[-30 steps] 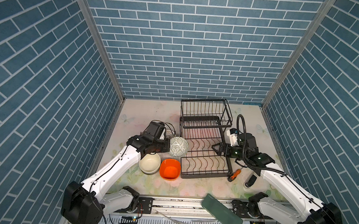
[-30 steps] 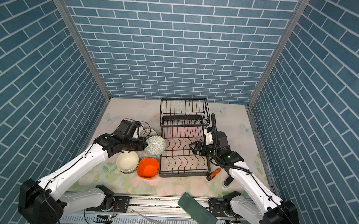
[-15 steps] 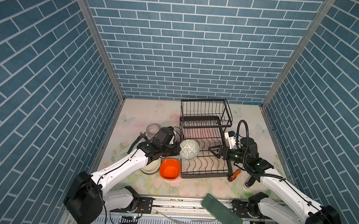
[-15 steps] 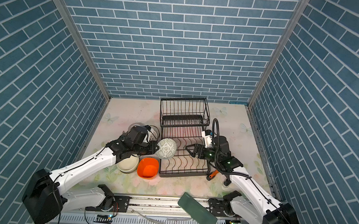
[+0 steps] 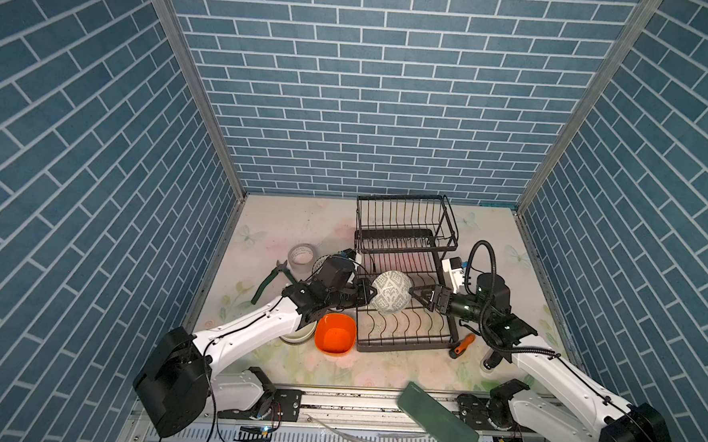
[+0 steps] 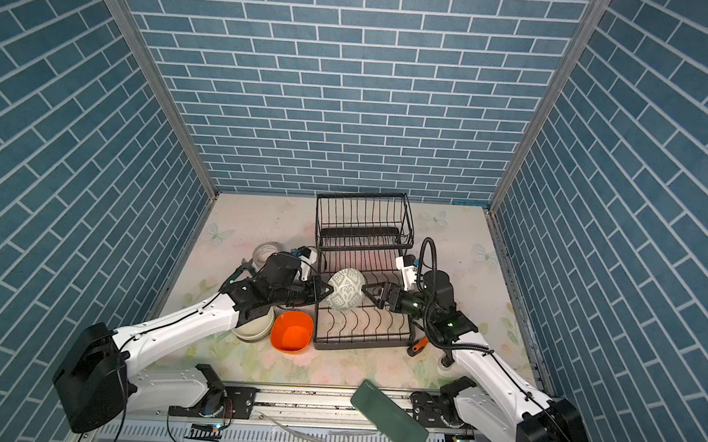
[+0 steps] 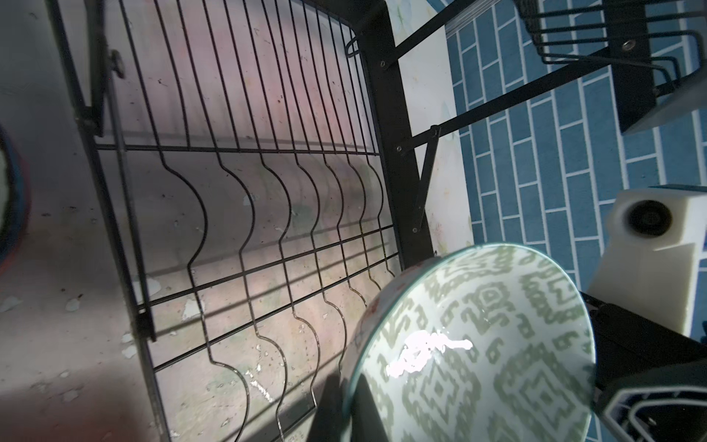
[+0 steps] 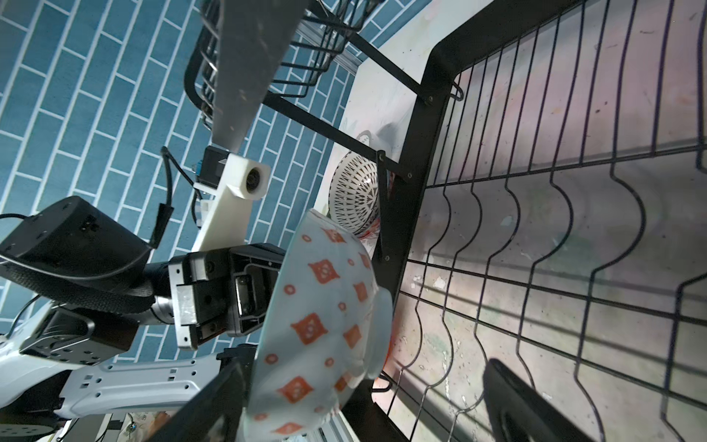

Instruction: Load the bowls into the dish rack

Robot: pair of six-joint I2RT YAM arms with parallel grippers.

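L gripper (image 5: pixel 366 291) clamped tight on bowl (image 5: pixel 391 292) rim, held over rack (image 5: pixel 404 348). R gripper (image 5: pixel 418 297) spread wide, empty, just beside bowl.

The left arm (image 6: pixel 197 318) is covering part of the cream bowl (image 6: pixel 255 331) at the dish rack's (image 6: pixel 360 231) 8 o'clock. In the left wrist view, the frame edge is cutting off the patterned bowl (image 7: pixel 478 344). The dish rack is hiding part of the black-and-white bowl (image 8: pixel 354 191).
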